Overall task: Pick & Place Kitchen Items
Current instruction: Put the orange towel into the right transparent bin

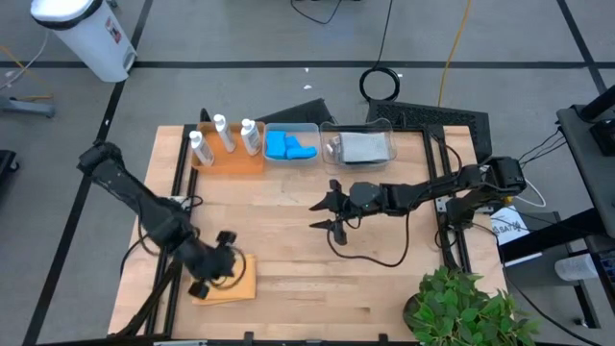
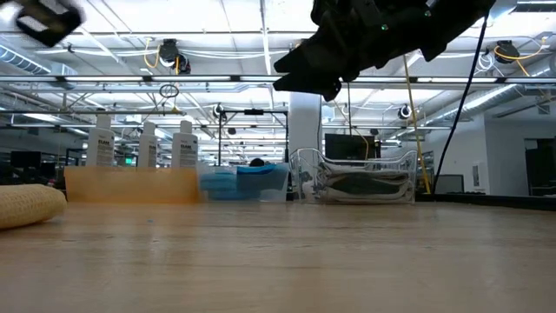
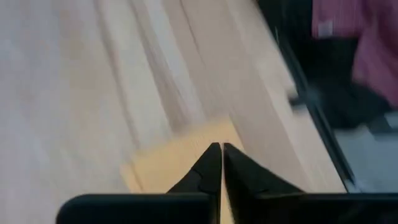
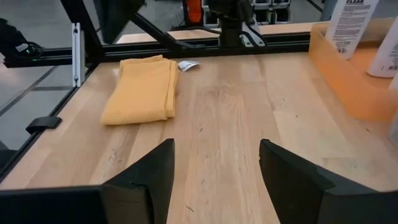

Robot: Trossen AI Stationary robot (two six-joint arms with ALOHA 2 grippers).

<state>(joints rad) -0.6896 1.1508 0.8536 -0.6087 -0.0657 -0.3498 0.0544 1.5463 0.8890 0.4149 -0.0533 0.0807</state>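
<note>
Left claw [image 1: 213, 264] hangs well above the near edge of the counter [image 1: 317, 279], its two fingers pressed tip to tip with nothing between them, as the left wrist view shows. Directly beneath and just ahead of those tips lies the folded orange cloth [image 1: 233, 280], flat on the wood; the tips do not touch it. Sitting alone at the counter's near side, that cloth looks like the item now being dealt with.

Right claw [image 1: 333, 213] hovers above the middle of the counter, well apart from the left one, fingers partly open and empty. From its wrist camera the orange cloth [image 4: 140, 88] lies across open wood beyond its fingers, with nothing between, so it seems placed to wait or to reach in next.

Beyond the right claw, along the far edge, the sorted things stand in a row. An orange tray [image 1: 231, 160] holds three white capped bottles [image 1: 224, 140] upright, side by side, likely kept standing so they do not roll. Next to it a clear plastic bin [image 1: 309, 132] contains blue sponges [image 1: 288, 147] piled loosely; how many cannot be counted. Farthest along, a second clear bin [image 1: 384, 126] holds a folded grey cloth [image 1: 365, 148] lying flat. No dark green cloth can be picked out.
</note>
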